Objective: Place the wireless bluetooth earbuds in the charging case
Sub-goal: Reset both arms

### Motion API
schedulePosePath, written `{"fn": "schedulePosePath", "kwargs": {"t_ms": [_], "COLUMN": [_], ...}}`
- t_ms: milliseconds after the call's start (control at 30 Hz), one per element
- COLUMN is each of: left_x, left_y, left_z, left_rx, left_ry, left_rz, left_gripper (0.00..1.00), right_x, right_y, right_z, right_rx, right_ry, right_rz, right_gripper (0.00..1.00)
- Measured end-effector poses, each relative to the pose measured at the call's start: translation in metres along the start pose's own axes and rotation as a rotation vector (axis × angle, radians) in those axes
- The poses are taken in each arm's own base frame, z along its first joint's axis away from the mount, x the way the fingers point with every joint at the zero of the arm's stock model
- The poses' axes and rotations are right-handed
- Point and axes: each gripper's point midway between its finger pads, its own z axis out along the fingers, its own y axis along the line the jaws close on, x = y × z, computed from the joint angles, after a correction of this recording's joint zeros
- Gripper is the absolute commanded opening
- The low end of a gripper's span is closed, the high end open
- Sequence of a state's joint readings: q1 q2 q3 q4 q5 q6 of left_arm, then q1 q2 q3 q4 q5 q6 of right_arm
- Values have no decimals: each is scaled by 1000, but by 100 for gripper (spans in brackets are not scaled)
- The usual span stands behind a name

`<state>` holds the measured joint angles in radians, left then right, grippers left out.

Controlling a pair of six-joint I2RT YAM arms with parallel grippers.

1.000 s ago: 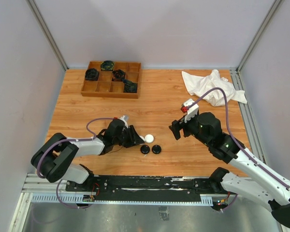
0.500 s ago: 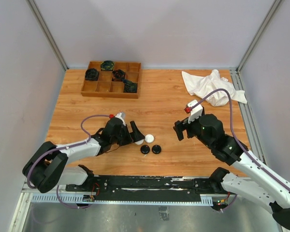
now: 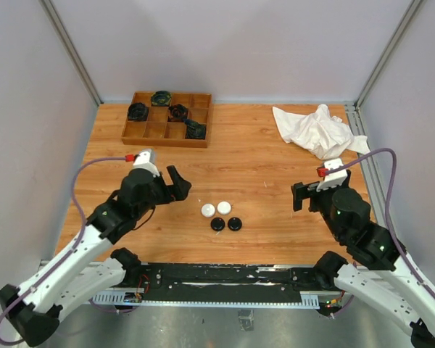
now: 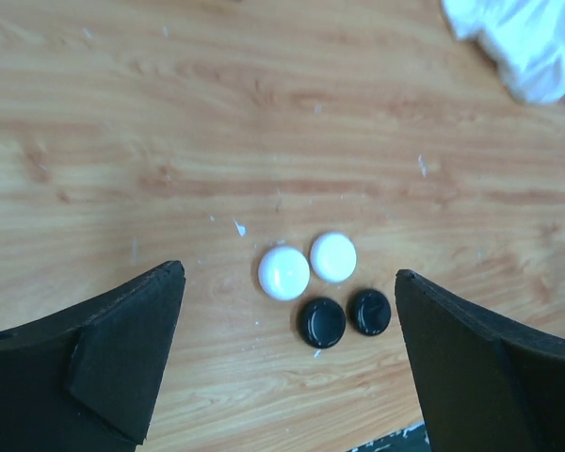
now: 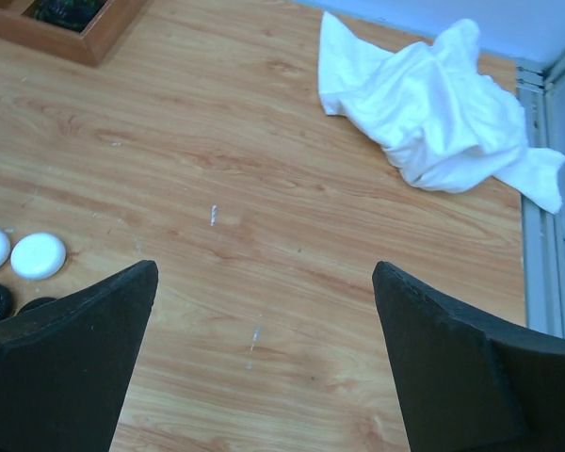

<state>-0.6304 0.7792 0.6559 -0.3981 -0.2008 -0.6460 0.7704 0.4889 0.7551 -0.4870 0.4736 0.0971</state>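
Four small round charging cases lie shut in a cluster at the table's front middle: two white ones [image 3: 208,210] [image 3: 224,207] and two black ones [image 3: 217,224] [image 3: 234,224]. No earbuds show in any view. My left gripper [image 3: 180,184] hangs open to the left of the cluster, holding nothing. In the left wrist view the white cases [image 4: 283,272] [image 4: 333,256] and the black cases [image 4: 321,322] [image 4: 368,312] lie on the table between its spread fingers [image 4: 141,330]. My right gripper [image 3: 300,196] is open and empty over bare wood, well right of the cases [image 5: 38,255].
A wooden compartment tray [image 3: 167,118] with dark round parts stands at the back left. A crumpled white cloth [image 3: 319,130] [image 5: 443,104] lies at the back right. Grey walls and metal rails enclose the table on three sides.
My left gripper opened, let go of a white case beside the other white one, and drew back up and to the left. My right arm pulled back to the right, jaws wider.
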Motion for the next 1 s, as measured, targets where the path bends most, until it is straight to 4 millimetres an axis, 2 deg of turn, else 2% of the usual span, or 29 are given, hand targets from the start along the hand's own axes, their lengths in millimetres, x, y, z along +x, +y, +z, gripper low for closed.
{"fn": "schedulePosePath", "kwargs": {"t_ms": [67, 133, 233, 533, 633, 800, 1000], "left_x": [-29, -46, -60, -92, -92, -85, -87], "left_y": [-2, -2, 0, 18, 26, 39, 41], "left_z": [-25, -45, -70, -118, -123, -116, -116], "left_rx": [-2, 5, 23, 35, 33, -7, -20], "left_ry": [-88, -154, -225, -469, -528, -541, -552], "left_rz": [16, 21, 36, 55, 57, 79, 86], "left_gripper": [99, 99, 99, 99, 99, 99, 99], "right_x": [-7, -9, -4, -3, -4, -5, -8], "right_y": [-12, -19, -29, -48, -51, -51, -49], "right_z": [-8, -11, -14, -29, -32, -33, -35], "right_rx": [49, 79, 130, 201, 206, 204, 181], "right_ry": [-20, -25, -6, -36, -48, -55, -78], "right_rz": [20, 26, 23, 54, 62, 66, 72], "right_gripper": [98, 99, 99, 98, 99, 99, 99]}}
